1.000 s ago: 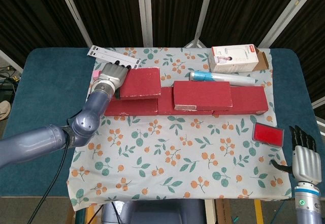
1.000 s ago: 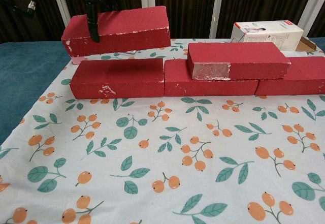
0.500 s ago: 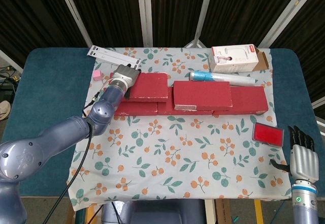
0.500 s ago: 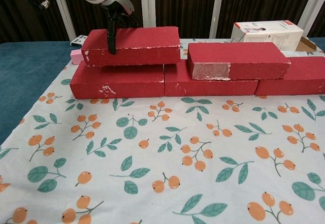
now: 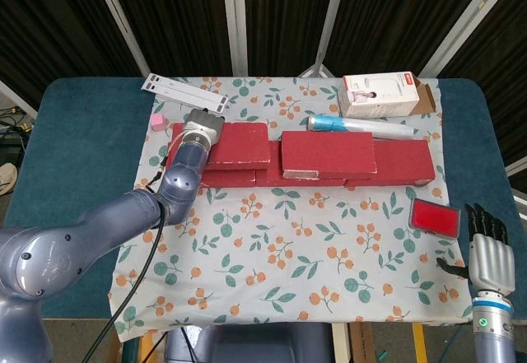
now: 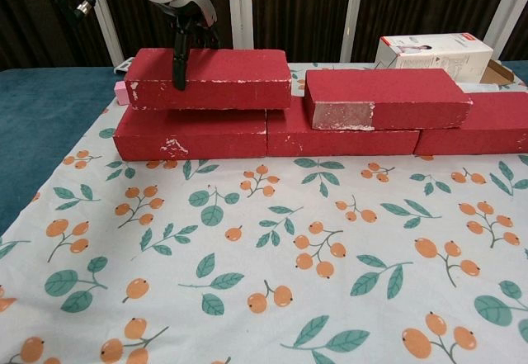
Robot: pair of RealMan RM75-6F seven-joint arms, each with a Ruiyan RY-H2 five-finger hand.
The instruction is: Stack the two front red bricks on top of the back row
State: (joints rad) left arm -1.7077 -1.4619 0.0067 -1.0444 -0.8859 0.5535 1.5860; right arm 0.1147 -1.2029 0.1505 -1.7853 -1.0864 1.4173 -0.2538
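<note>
No writing is legible anywhere; the white carton (image 5: 380, 94) at the back right carries a red band and a small printed picture, but its lettering is too small to read. The left hand (image 6: 183, 19) grips the left red brick (image 6: 208, 78), one finger down its front face. A second ago that brick was tilted and clear of the back row (image 6: 330, 131); now it is held level just above the row's left end, overhanging the joint between the first two bricks. The right red brick (image 6: 386, 98) has not moved and sits on the row, just beside the held one with a small gap between them. The right hand (image 5: 491, 252) stays low at the table's right edge, fingers straight and apart, holding nothing, near a red pad (image 5: 434, 216).
</note>
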